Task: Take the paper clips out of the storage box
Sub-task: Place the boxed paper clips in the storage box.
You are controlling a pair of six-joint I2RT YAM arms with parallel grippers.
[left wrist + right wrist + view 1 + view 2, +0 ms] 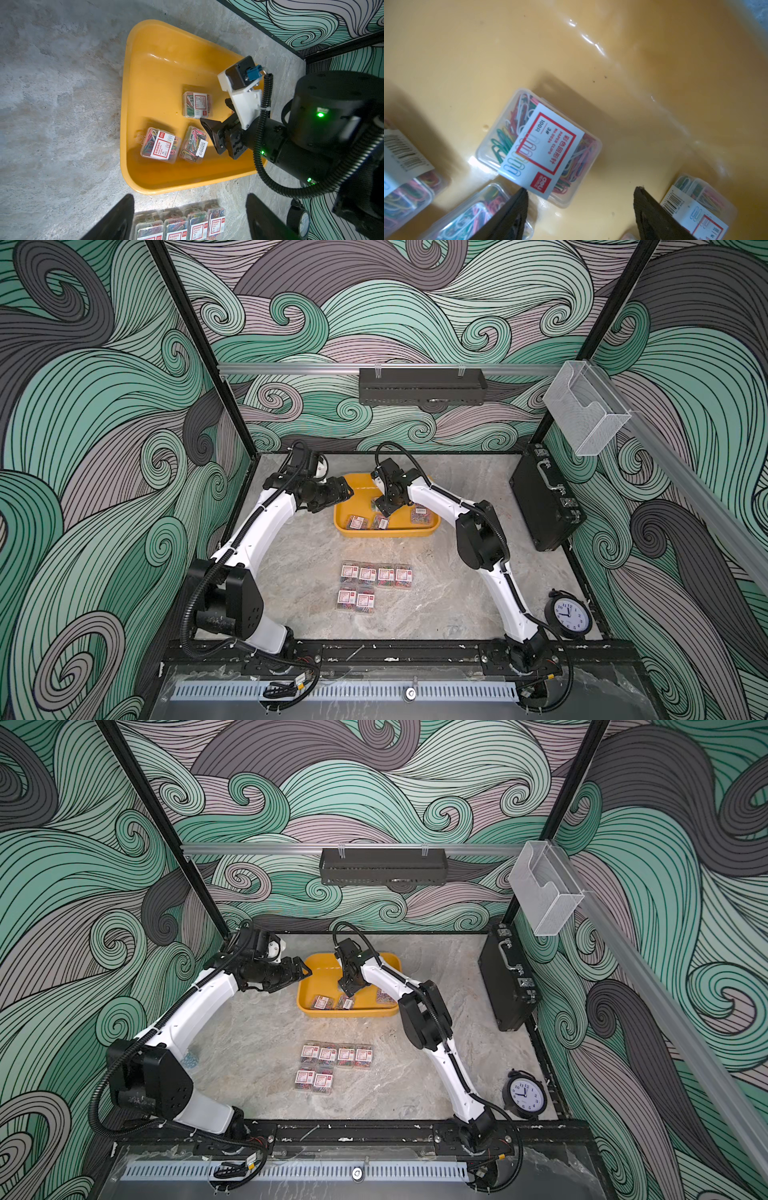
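Note:
The yellow storage box [386,532] sits at the back middle of the table, seen in both top views. Several clear boxes of paper clips lie in it, among them a labelled one [538,145] and one near the front wall [356,522]. My right gripper [581,190] hangs open low over the box floor, just short of the labelled box, with nothing between its fingers. My left gripper [347,491] is open and empty at the storage box's left rim [124,104]. Several more boxes of paper clips [376,574] lie in rows on the table in front.
A black briefcase [544,502] stands against the right wall. A black alarm clock [568,614] stands at the front right. A clear bin [586,406] and a black shelf [422,385] hang on the wall rails.

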